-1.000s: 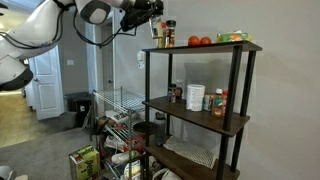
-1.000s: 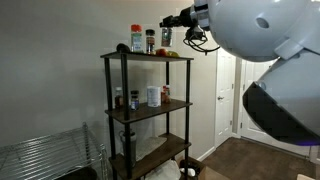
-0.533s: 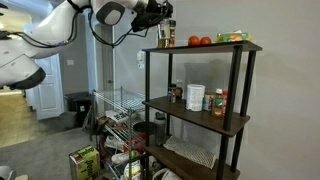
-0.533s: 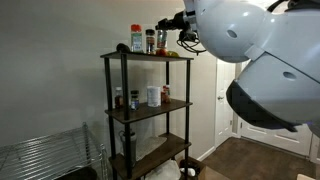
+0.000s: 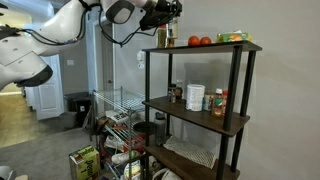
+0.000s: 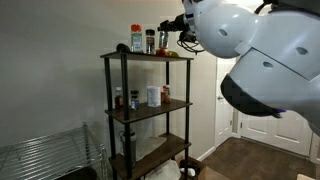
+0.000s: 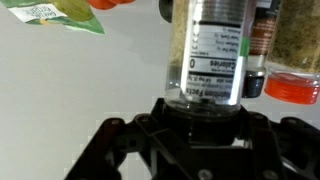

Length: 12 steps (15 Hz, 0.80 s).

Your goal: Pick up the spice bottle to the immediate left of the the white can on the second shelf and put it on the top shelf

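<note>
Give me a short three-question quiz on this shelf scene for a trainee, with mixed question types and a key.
1. True or false: the white upright cylindrical can stands on the highest dark brown wooden board.
2. Which is the robot's black gripper nearest? A the highest board B the middle board C the lowest board.
3. In the wrist view, what colour is the cap of the spice-filled bottle at the picture's right edge?
Key: 1 false, it stands on the middle board. 2 A. 3 red.

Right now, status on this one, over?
Gripper around spice bottle, grip unclear. Bottle at top shelf. Red-capped bottle and tomatoes close by.
</note>
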Available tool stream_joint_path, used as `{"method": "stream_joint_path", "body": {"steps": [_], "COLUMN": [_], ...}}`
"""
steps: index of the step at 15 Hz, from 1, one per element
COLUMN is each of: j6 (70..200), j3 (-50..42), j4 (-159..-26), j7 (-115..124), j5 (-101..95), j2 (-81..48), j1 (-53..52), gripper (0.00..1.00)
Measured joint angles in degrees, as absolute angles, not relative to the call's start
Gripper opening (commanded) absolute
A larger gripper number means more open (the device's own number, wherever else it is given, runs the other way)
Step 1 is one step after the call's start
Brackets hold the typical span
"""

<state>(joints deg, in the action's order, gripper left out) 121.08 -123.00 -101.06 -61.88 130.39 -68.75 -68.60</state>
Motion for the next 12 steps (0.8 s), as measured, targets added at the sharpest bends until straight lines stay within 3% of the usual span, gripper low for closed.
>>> {"method": "stream_joint_path", "body": {"steps": [12], "j6": [128.08], "j3": [-117.96], "j4": [-95.55], "j7": [-61.76], "j5": [130.31], "j2": [-66.33], "j1": [-65.3], "gripper": [0.35]}}
